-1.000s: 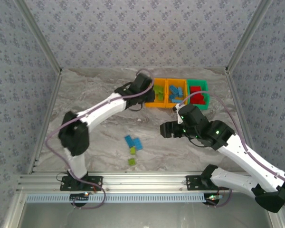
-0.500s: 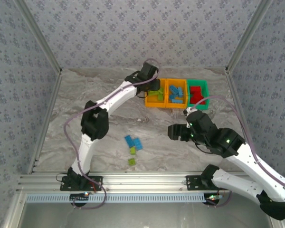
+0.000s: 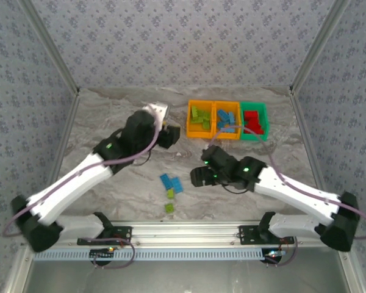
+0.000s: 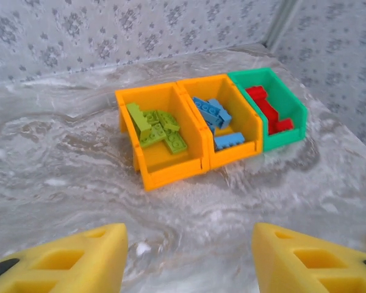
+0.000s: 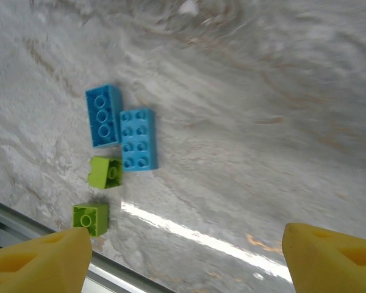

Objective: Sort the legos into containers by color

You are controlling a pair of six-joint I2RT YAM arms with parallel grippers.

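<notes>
Standing in a touching row at the far side of the desk (image 3: pixel 110 116), three containers:
- left orange bin (image 3: pixel 200 133) (image 4: pixel 171 174), holding lime green legos (image 3: pixel 199 116) (image 4: pixel 155 128);
- middle orange bin (image 3: pixel 227 137) (image 4: pixel 235 157), holding light blue legos (image 3: pixel 227 119) (image 4: pixel 212 113);
- green bin (image 3: pixel 255 137) (image 4: pixel 287 137), holding red legos (image 3: pixel 252 119) (image 4: pixel 268 110).

Loose on the desk, nearer the arms:
- two blue bricks (image 3: pixel 171 182) (image 5: pixel 138 139), side by side;
- two lime green bricks (image 3: pixel 170 193) (image 5: pixel 105 171), just beside them, toward the near edge.

Left gripper (image 3: pixel 171 135) (image 4: pixel 189 256): left of the bins, fingers parted, nothing between them.

Right gripper (image 3: pixel 198 177) (image 5: pixel 186 256): near the loose bricks, to their right, spread wide, empty.
</notes>
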